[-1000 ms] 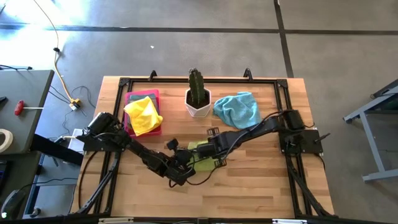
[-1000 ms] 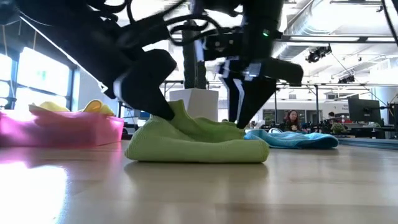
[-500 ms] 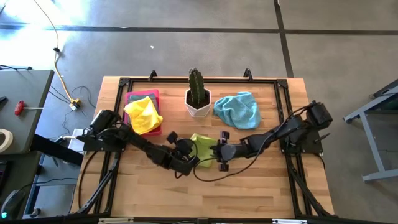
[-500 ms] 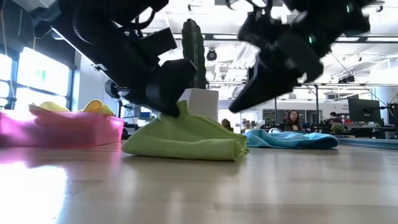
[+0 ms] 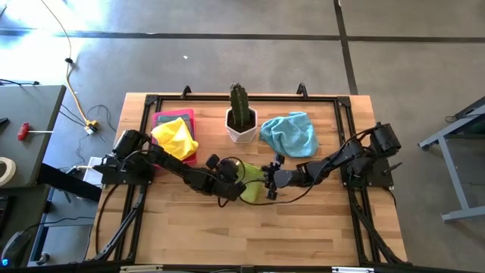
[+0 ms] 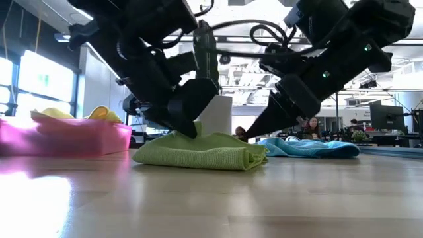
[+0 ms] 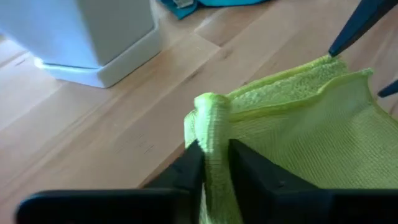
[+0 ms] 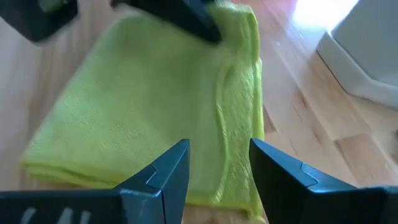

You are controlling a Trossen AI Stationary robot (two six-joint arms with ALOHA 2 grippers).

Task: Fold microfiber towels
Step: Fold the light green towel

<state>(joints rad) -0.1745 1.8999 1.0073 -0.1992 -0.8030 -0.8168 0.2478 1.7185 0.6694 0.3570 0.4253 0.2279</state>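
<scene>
Wood bench (image 5: 318, 220): 3 towels loose – lime towel (image 5: 250, 182), blue towel (image 5: 290, 133), yellow towel (image 5: 176, 139). Left gripper (image 7: 214, 163) pinches lime edge; right gripper (image 8: 217, 163) spread, just beside. Only low view shows a person (image 6: 309, 125) in the background.

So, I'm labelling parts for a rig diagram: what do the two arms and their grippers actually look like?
Both arms are black, built of jointed segments, with thin black cables looping alongside them. The left gripper ends in two dark, wedge-shaped fingers. The right gripper has matching dark fingers with angular, flat inner faces. No lettering or markings show on either.
</scene>
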